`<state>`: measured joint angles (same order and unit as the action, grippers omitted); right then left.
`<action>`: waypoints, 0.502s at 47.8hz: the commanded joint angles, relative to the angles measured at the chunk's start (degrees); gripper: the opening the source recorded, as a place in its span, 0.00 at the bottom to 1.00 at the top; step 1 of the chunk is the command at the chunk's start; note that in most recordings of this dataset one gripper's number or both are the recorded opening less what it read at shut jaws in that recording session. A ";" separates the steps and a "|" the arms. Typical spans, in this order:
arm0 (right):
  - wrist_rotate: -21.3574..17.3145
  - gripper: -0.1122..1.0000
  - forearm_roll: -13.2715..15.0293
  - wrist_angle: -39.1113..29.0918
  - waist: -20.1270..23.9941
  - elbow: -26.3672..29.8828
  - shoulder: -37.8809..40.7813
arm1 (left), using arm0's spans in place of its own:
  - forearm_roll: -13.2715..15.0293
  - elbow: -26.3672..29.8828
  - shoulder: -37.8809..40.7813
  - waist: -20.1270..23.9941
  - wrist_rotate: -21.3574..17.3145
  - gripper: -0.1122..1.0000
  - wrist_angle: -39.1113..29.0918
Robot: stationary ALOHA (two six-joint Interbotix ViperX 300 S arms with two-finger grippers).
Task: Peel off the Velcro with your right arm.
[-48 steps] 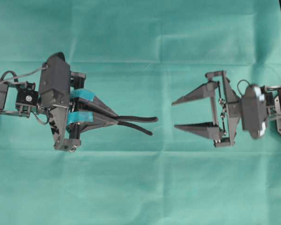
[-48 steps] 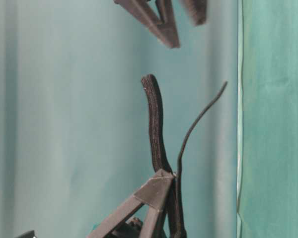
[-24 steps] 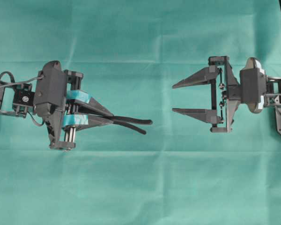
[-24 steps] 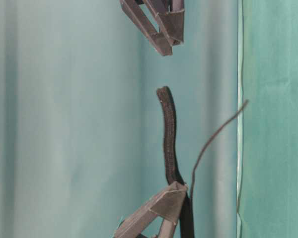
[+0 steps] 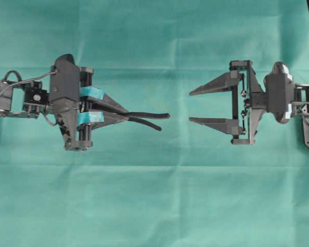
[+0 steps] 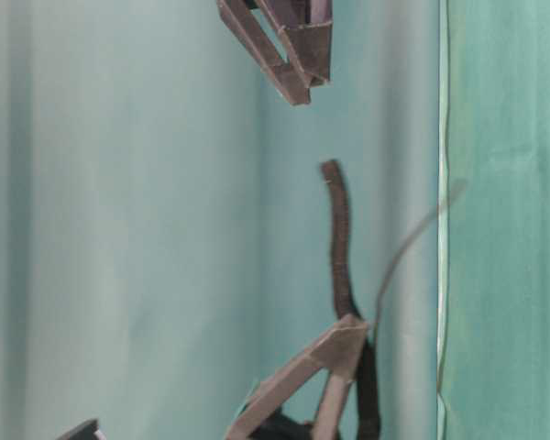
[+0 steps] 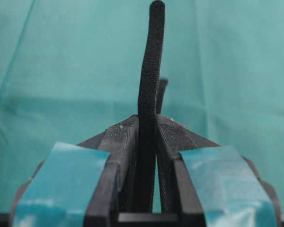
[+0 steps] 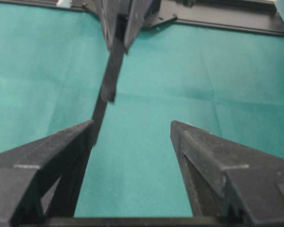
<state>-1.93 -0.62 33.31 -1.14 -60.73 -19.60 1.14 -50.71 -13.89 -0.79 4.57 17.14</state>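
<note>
Green cloth [image 5: 154,206] covers my workspace. My left gripper [image 5: 124,116], teal-taped, pinches the Velcro [image 5: 147,118] at its base, the strip's free ends pointing toward my right gripper [image 5: 190,107], spread and well apart from it. I should close on one layer only. Overhead shows two parted tips; the left wrist view shows one partly behind the other.

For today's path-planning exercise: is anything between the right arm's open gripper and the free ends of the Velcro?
Nothing visible. Only bare green cloth shows in the gap between the right gripper and the Velcro, which the left gripper holds out toward it.
</note>
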 commanded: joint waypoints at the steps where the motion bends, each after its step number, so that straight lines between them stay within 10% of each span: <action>1: 0.00 0.38 -0.09 0.62 -0.09 0.44 -0.79 | -0.09 1.49 0.88 0.44 0.00 0.19 1.14; 24: 0.09 0.38 0.35 0.62 -0.18 0.09 -0.79 | -0.09 6.50 11.34 2.11 -0.09 0.19 1.23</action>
<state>-1.93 -0.53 33.40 -1.14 -61.00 -19.60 1.14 -46.14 -3.16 1.05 4.57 17.93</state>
